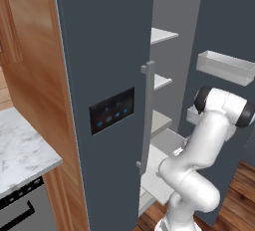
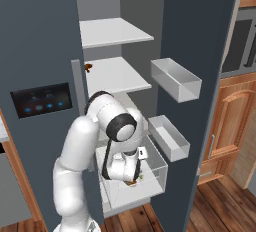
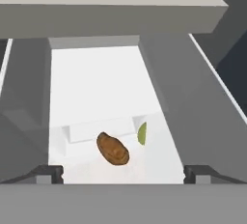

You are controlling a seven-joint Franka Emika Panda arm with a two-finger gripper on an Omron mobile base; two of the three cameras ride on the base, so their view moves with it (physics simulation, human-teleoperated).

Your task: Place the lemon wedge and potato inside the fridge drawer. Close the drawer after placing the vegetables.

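Fridge drawer (image 2: 155,168) pulled out; potato (image 3: 113,148) and lemon wedge (image 3: 142,133) lie below the gripper (image 3: 123,174). Jaws wide, empty. Risk: fingers snag the drawer wall on retreat.

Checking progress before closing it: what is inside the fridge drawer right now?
The fridge drawer holds the potato and a green-yellow lemon wedge beside it; the near end is hidden.

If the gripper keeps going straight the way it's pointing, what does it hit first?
Most likely the potato, lying just ahead between the open gripper's fingertips on the white drawer floor; the lemon wedge sits slightly to one side. Depth is hard to judge.
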